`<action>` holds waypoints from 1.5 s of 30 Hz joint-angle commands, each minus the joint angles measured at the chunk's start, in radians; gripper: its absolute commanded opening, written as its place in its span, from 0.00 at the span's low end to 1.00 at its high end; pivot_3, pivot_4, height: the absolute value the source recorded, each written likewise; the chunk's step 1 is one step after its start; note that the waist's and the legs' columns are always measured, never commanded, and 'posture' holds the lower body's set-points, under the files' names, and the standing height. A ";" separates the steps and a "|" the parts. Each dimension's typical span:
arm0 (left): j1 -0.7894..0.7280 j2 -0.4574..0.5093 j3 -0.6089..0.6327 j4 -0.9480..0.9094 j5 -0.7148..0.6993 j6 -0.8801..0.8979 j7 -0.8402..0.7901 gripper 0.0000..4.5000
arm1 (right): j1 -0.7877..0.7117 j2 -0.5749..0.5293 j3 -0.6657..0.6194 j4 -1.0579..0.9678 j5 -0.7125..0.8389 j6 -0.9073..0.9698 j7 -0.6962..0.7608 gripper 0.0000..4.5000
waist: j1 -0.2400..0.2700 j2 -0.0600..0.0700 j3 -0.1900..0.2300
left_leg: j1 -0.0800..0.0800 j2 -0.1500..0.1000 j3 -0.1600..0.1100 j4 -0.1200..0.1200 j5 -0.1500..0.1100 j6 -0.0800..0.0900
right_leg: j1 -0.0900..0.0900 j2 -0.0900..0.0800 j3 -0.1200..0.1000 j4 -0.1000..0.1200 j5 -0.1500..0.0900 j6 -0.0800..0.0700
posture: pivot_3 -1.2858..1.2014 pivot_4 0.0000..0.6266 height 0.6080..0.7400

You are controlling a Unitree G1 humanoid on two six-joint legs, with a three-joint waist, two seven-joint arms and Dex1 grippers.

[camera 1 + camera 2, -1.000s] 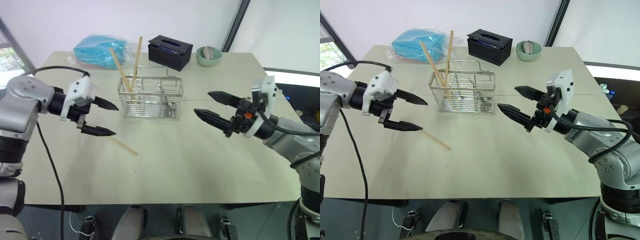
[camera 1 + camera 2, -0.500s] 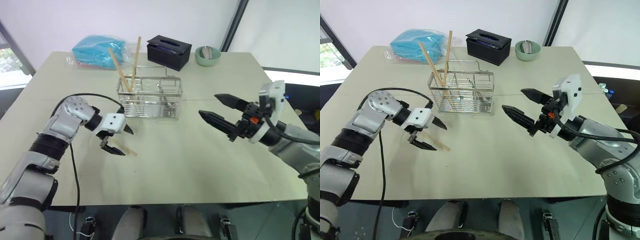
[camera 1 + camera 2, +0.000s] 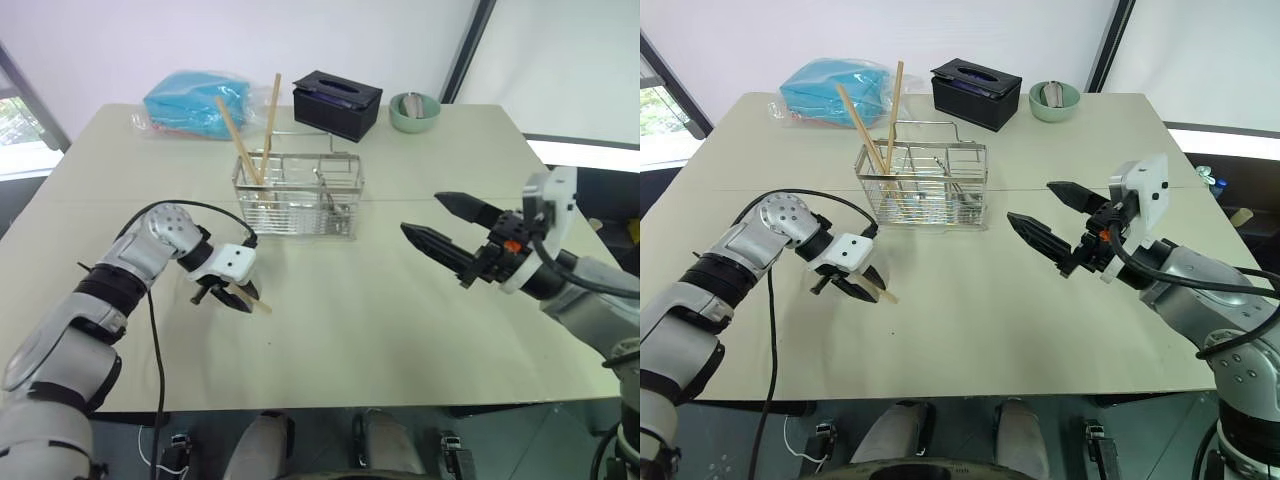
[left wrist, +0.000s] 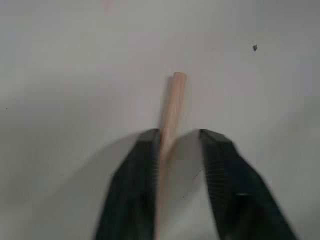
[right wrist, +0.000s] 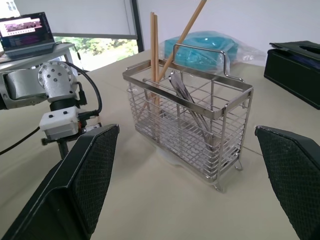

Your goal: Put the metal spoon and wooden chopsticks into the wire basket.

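Note:
The wire basket point(image 3: 300, 158) stands upright at the table's middle back. Three wooden chopsticks point(image 3: 240, 140) lean in its left compartment. The metal spoon point(image 5: 190, 107) stands in the middle compartment. Another wooden chopstick point(image 4: 172, 100) lies flat on the table in front of the basket's left end. My left gripper point(image 3: 240, 298) points down at it, closing on the stick, whose tip point(image 3: 264, 306) pokes out past the fingers. My right gripper point(image 3: 422, 213) hovers open and empty to the right of the basket, pointing toward it.
A black tissue box point(image 3: 338, 103), a green bowl point(image 3: 416, 110) and a blue plastic bag point(image 3: 200, 100) sit along the table's far edge behind the basket. A laptop point(image 5: 27, 32) stands on a side stand off the table's left.
My left gripper came down from mid-air to the table, over the loose chopstick, and its fingers are closing on it. The right gripper stayed open and nearly still.

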 commanded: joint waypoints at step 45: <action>-0.382 -0.405 0.858 0.135 -0.343 0.388 0.875 0.01 | -0.044 0.026 0.009 0.026 -0.035 -0.029 0.054 1.00 | -0.015 -0.001 0.003 | 0.002 -0.002 -0.002 0.001 0.000 0.001 | 0.004 -0.001 -0.002 0.000 0.001 0.005 | 0.52 0.24 0.35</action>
